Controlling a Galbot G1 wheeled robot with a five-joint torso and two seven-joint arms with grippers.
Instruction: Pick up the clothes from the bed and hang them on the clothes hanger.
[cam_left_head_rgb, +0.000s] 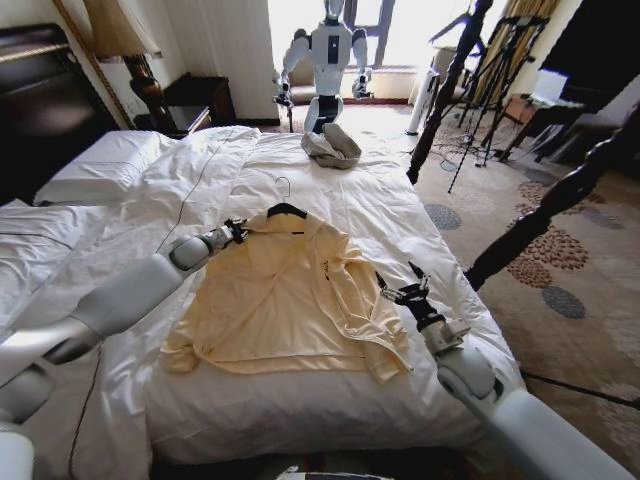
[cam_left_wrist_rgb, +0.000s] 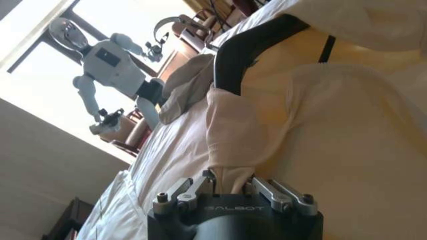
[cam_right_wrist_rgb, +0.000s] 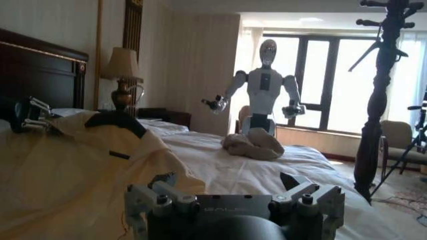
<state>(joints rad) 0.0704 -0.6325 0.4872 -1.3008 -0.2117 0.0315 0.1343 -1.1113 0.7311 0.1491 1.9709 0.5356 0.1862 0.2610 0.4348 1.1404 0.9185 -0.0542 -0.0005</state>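
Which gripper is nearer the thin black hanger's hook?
Left. The left gripper pinches the pale cream-yellow top at its shoulder, beside the thin black hanger. The right gripper, open, sits farther off at the top's opposite edge.

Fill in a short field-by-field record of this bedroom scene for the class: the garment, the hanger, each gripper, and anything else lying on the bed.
garment: pale cream-yellow long-sleeved top, spread on the white-duvet bed
hanger: thin black hanger, body inside the top's neck, hook sticking out
left gripper: at the top's shoulder, shut on a fold of its fabric
right gripper: open, at the top's other edge, holding nothing
other: grey-beige cloth heap at the bed's far side
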